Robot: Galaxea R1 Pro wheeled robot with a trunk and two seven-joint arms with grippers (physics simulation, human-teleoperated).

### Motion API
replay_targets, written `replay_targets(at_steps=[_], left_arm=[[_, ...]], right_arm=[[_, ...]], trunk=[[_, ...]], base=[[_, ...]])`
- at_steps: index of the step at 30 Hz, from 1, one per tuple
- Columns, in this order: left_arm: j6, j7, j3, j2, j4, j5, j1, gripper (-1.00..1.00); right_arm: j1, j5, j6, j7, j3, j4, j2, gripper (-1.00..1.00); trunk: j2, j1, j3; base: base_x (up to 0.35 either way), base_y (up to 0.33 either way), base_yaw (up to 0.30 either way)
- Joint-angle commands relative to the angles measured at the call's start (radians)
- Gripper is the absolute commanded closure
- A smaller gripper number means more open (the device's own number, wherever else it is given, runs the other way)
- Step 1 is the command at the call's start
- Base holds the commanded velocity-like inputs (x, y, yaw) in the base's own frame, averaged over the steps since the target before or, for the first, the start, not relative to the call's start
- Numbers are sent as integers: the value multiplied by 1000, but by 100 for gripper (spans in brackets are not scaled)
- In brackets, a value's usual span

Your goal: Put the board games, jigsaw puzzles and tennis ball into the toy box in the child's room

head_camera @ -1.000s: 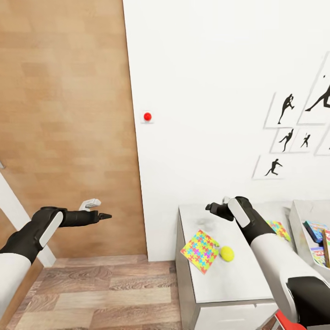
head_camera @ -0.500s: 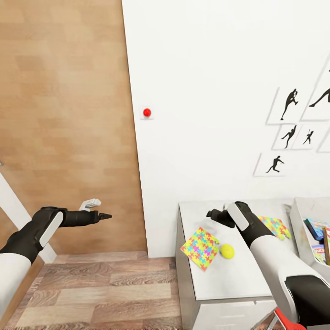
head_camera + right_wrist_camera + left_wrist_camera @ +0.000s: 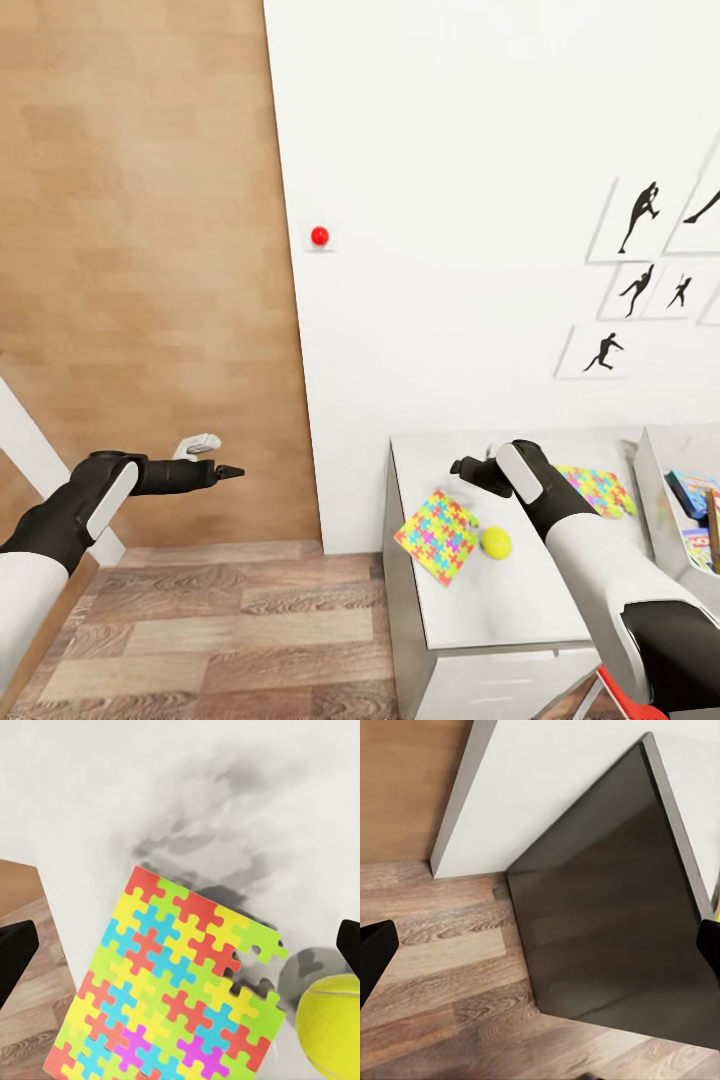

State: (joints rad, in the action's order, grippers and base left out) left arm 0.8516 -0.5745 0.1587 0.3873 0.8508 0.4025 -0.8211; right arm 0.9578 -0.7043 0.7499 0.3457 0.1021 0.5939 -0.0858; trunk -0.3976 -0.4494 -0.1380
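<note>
right wrist view: the two dark fingertips (image 3: 16, 945) of the right gripper (image 3: 468, 464) sit at opposite edges of the picture, spread wide, nothing between them. beneath the gap: a multicoloured jigsaw puzzle (image 3: 169, 986), flat on the pale table top (image 3: 112, 787), set askew to the table's edge, one corner overhanging that edge above the wood-plank floor (image 3: 26, 1016); a few pieces missing at the corner nearest the ball. yellow-green tennis ball (image 3: 331, 1024), just beside that corner; whether touching cannot be told.

head view: right gripper poised over the table (image 3: 480, 600), above the far corner of the same puzzle (image 3: 437, 534), which lies as a diamond with corners toward wall and robot; ball (image 3: 496, 542) just right of it. second jigsaw puzzle (image 3: 598, 490), flat, farther right, partly behind the right forearm. toy box (image 3: 655, 500), pale, at the right edge of the table, holding colourful board games (image 3: 692, 492) standing on edge.

left gripper (image 3: 230, 470): held out level over the floor (image 3: 200, 620), well apart from the table, pointing toward the table's dark side. left wrist view: its fingertips (image 3: 375, 952) at opposite edges, spread wide, empty; below, the dark grey side (image 3: 607, 915) of the table.

other: wooden door (image 3: 140, 250); red button (image 3: 319, 236) on the wall; silhouette pictures (image 3: 640, 280), upper right.
</note>
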Motion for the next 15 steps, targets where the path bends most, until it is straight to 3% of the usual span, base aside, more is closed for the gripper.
replay_targets(at_steps=[1, 15], left_arm=[[4, -1, 2, 1, 1, 2, -1, -100], [4, -1, 2, 1, 1, 2, -1, -100]], right_arm=[[1, -11, 2, 9, 7, 1, -1, -100], [3, 10, 2, 5, 6, 2, 1, -100]], trunk=[[-2, -1, -4], [-2, -1, -27]], base=[[0, 0, 0], [27, 10, 0]])
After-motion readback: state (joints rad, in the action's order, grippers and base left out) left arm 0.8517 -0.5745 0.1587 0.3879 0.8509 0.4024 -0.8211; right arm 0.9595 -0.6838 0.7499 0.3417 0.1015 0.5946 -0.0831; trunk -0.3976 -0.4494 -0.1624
